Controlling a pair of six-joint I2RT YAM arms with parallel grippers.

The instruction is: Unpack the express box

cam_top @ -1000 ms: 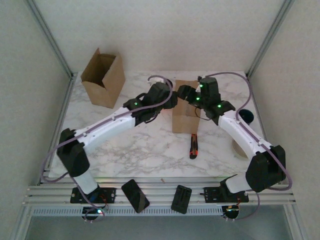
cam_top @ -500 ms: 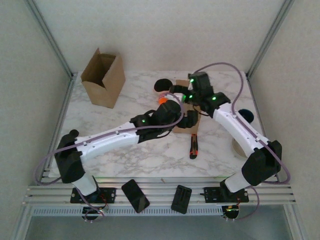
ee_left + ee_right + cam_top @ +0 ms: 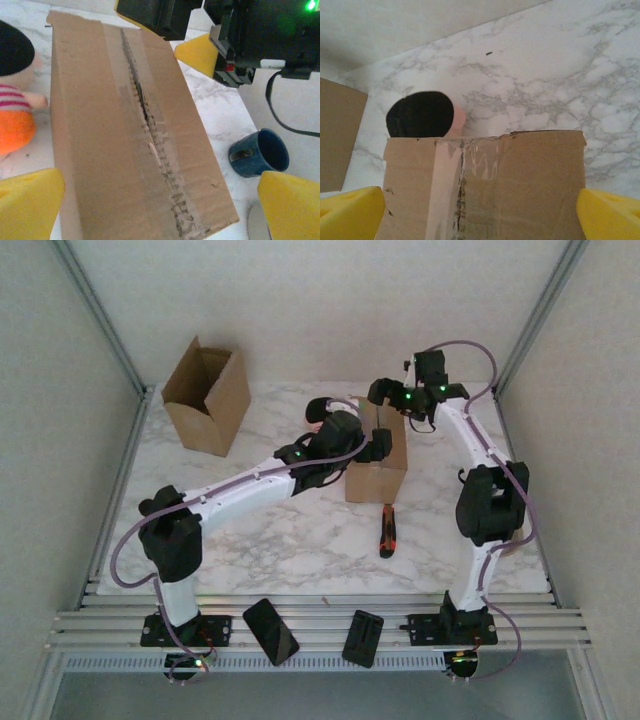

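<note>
The taped box (image 3: 377, 462) lies near the middle of the marble table (image 3: 250, 530), top face up, and the tape along its centre seam is ragged. The left hand (image 3: 377, 444) hangs over the box, open, with one yellow finger (image 3: 30, 205) out on each side of it. The right hand (image 3: 386, 394) hangs at the box's far end, also open, its yellow fingers (image 3: 612, 212) spread about as wide as the box. A doll (image 3: 322, 410) with black hair lies just beside the box on its left. A blue mug (image 3: 260, 152) stands to its right. A red-and-black tool (image 3: 387, 530) lies in front of it. An open box (image 3: 207, 395) stands well apart at the far left.
</note>
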